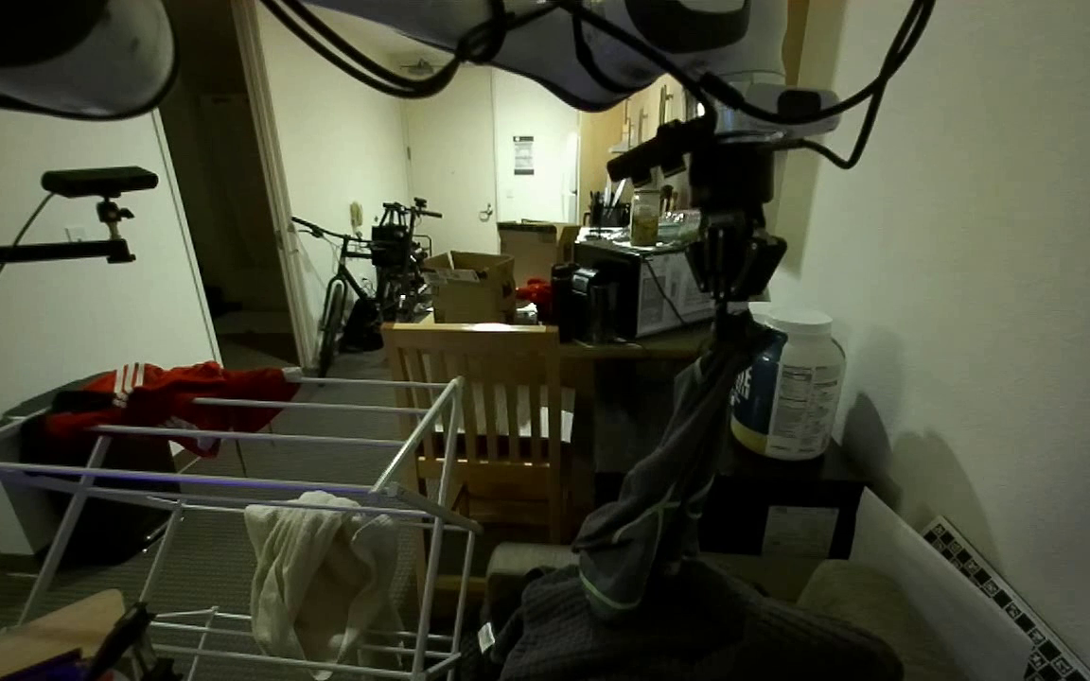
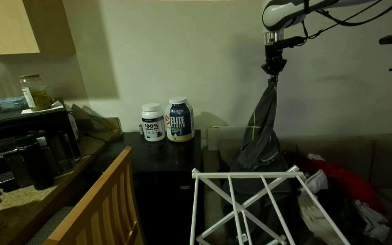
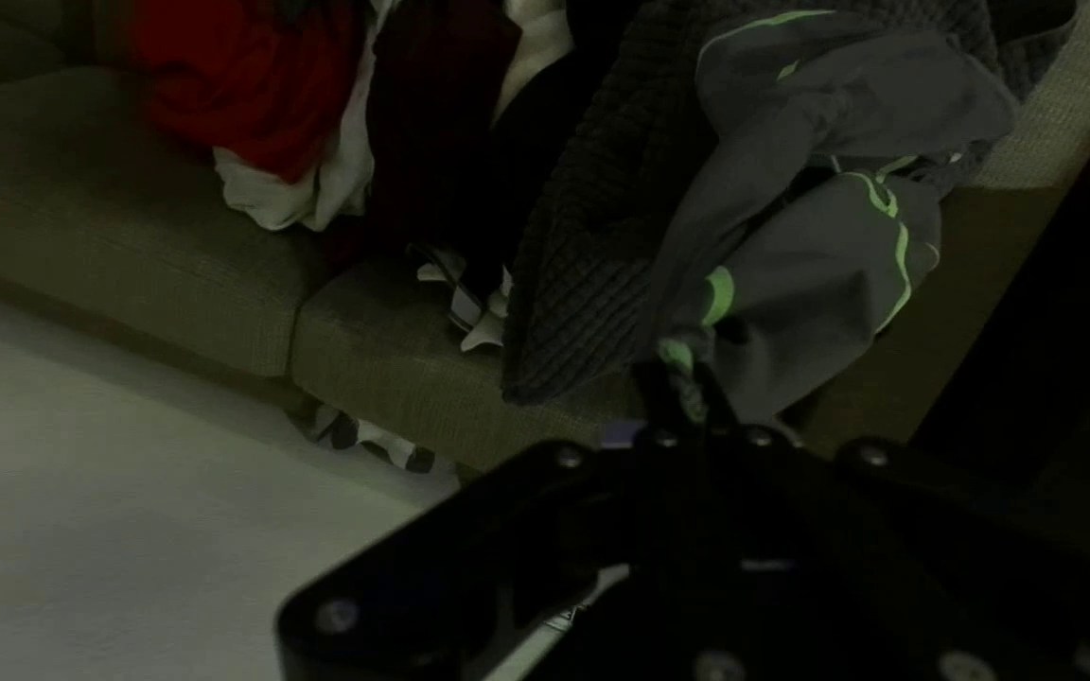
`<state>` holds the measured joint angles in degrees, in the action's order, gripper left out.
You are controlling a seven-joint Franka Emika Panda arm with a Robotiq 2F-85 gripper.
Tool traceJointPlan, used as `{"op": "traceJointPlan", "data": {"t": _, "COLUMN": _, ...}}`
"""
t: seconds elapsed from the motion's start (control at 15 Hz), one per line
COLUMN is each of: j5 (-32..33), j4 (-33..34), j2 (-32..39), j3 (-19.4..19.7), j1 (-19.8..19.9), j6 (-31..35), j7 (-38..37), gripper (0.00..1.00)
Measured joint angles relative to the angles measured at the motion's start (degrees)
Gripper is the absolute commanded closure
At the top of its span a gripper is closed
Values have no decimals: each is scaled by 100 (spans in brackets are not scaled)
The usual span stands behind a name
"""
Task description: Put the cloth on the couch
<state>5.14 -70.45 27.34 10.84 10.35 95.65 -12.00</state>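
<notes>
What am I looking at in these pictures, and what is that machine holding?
That is a robot arm, a jointed machine steered by a person. Both exterior views are taken from outside it, from different places; the dark wrist view looks down from its wrist, past its black fingers. These are closed on a grey cloth with green trim, which hangs down over the couch. On the couch lie a dark quilted cloth and a heap of fabrics, partly red. Whether the grey cloth's lower end touches the quilted cloth is hard to tell. A white drying rack stands nearby. The job is to put the cloth on the couch.
</notes>
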Motion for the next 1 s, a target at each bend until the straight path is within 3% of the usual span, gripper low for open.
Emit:
{"op": "traceJointPlan", "data": {"t": 0.33, "j5": -20, "j4": 546, "j2": 194, "j3": 44, "j1": 290, "j6": -196, "j7": 308, "gripper": 99}}
{"op": "traceJointPlan", "data": {"t": 0.4, "j5": -21, "j4": 609, "j2": 216, "j3": 44, "j1": 318, "j6": -197, "j7": 319, "gripper": 95}}
{"op": "traceJointPlan", "data": {"t": 0.73, "j5": -21, "j4": 632, "j2": 250, "j3": 45, "j1": 300, "j6": -197, "j7": 315, "gripper": 95}}
{"op": "traceJointPlan", "data": {"t": 0.8, "j5": -21, "j4": 632, "j2": 250, "j3": 45, "j1": 300, "j6": -197, "j7": 315, "gripper": 70}}
{"op": "traceJointPlan", "data": {"t": 0.87, "j5": -21, "j4": 632, "j2": 250, "j3": 45, "j1": 300, "j6": -197, "j7": 315, "gripper": 69}}
{"op": "traceJointPlan", "data": {"t": 1.0, "j5": -21, "j4": 632, "j2": 254, "j3": 35, "j1": 294, "j6": -196, "j7": 315, "gripper": 58}}
